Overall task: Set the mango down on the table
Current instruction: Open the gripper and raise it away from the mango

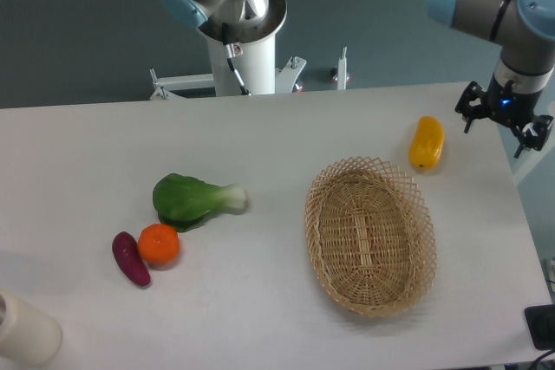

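Note:
The mango [427, 144] is a small oblong yellow fruit. It lies on the white table [260, 136] at the right, just beyond the far rim of the wicker basket. My gripper [506, 124] is to the right of the mango, apart from it, near the table's right edge. Its fingers are spread open and hold nothing.
An oval wicker basket [370, 236] sits right of centre. A green leafy vegetable [192, 200], a round orange [159, 244] and a purple eggplant [130, 258] lie at the left. A white cylinder [24, 331] stands at the front left corner. The robot base [244, 49] stands behind the table.

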Robot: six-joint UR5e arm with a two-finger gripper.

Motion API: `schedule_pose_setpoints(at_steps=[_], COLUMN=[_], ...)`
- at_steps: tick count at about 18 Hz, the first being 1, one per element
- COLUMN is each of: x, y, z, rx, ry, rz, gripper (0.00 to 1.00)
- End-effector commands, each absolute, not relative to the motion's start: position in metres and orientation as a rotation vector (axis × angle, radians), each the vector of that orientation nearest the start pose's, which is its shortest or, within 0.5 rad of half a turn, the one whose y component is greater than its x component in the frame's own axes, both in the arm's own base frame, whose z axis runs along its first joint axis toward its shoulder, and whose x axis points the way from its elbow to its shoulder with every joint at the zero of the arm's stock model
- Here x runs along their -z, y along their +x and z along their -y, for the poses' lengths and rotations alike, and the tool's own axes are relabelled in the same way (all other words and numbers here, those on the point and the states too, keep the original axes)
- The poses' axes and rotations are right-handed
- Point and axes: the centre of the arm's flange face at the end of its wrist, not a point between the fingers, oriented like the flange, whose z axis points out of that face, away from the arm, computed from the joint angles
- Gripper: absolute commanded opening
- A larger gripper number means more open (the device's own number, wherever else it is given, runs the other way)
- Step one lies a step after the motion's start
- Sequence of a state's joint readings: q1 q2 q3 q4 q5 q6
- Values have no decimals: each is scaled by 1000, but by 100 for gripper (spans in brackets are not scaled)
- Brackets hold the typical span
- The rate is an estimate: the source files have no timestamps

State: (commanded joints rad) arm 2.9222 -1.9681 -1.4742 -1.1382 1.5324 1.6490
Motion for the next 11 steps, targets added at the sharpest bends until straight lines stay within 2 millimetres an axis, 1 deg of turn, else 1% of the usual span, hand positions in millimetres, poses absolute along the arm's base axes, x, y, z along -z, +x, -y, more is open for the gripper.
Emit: schedule_pose_setpoints(at_steps=[6,11], x=[-352,-349], y=[-595,-594], z=[-296,-297], rx=[-195,-186], ry=[-3052,-3056], rz=[-459,-461], gripper=[100,100])
